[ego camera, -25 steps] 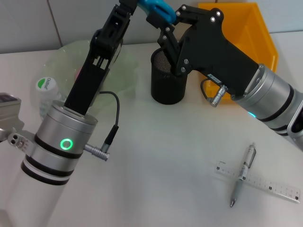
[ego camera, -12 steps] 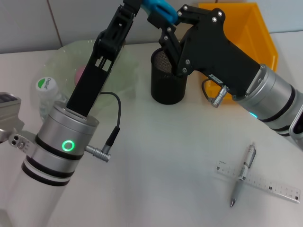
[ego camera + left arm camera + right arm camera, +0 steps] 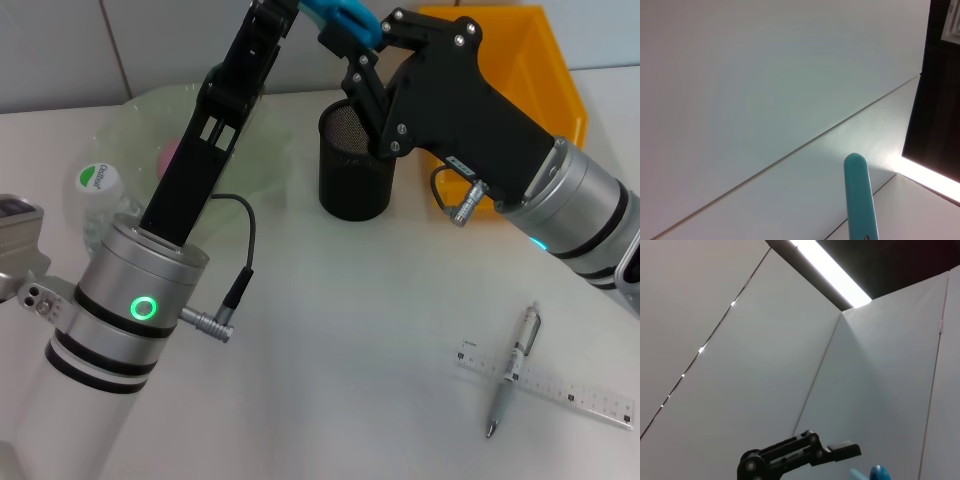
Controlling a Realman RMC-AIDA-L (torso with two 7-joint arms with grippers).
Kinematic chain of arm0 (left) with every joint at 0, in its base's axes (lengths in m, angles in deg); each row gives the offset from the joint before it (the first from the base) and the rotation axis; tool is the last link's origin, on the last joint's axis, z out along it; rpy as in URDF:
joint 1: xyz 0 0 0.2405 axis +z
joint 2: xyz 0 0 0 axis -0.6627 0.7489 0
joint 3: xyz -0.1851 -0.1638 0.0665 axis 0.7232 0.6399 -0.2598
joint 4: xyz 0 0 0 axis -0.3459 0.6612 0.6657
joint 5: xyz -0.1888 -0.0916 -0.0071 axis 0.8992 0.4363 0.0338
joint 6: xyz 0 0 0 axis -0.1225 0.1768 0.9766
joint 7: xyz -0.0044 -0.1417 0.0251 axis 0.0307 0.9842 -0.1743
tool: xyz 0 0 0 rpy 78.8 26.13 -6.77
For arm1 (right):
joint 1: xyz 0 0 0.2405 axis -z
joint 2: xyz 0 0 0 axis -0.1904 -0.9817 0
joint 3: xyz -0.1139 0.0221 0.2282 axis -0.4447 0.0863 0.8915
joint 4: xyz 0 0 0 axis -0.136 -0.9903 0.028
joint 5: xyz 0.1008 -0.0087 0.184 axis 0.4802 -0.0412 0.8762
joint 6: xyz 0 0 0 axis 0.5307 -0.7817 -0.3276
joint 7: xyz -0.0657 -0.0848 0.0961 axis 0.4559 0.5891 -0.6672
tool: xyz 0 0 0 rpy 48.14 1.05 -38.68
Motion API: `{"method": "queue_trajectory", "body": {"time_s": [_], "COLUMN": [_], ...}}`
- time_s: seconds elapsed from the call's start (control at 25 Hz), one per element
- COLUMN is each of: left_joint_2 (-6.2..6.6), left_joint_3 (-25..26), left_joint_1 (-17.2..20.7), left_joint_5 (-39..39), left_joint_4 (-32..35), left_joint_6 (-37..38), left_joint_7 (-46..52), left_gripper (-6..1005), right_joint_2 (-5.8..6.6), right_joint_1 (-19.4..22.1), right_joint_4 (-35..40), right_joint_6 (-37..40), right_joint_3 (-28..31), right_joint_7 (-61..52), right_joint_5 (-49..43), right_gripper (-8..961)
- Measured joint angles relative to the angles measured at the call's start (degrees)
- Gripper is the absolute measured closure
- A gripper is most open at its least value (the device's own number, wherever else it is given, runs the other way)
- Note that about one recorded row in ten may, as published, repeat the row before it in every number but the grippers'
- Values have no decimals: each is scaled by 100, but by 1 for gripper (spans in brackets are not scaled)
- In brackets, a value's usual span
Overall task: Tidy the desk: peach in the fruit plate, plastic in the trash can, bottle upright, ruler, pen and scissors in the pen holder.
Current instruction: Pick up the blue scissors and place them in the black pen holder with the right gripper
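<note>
Scissors [image 3: 340,14] raised above holder [image 3: 354,165], between both end effectors.
Blue handles up at far edge of surface [image 3: 330,350]; left end effector [image 3: 275,12] and right end effector [image 3: 352,50] both meeting them, right most likely gripping them; finger spread of either and actual grip of left: cannot tell. Pen [image 3: 512,368] lying across ruler [image 3: 545,383] near right front corner. Bottle [image 3: 100,200] beside plate [image 3: 250,150] at left, pink peach [image 3: 172,155] on plate. Yellow bin [image 3: 520,70] right of holder, far right.
</note>
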Motion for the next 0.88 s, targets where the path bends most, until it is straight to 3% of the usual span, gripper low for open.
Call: {"method": "queue_trajectory", "body": {"time_s": [0.32, 0.52, 0.76, 0.84, 0.88], "left_joint_2": [0, 21, 30, 98, 106], "left_joint_3": [3, 217, 471, 847, 867], "left_joint_1": [-1, 35, 120, 152, 119], "left_joint_5": [-61, -717, -1350, -2562, -2731], "left_joint_4": [8, 125, 616, 1822, 2079], "left_joint_6": [30, 97, 165, 713, 823], "left_joint_7": [-26, -310, -420, -590, -583], "left_gripper": [184, 184, 185, 185, 185], "right_joint_2": [4, 45, 64, 72, 75], "right_joint_1": [74, 267, 499, 521, 528], "right_joint_4": [0, 100, 932, 1279, 1494], "right_joint_6": [160, 428, 449, 331, 246], "right_joint_3": [80, 692, 1687, 1769, 1770], "right_joint_7": [-26, -759, -2996, -3640, -4003], "right_joint_5": [3, 13, 92, 103, 106], "right_gripper": [883, 883, 882, 882, 882]}}
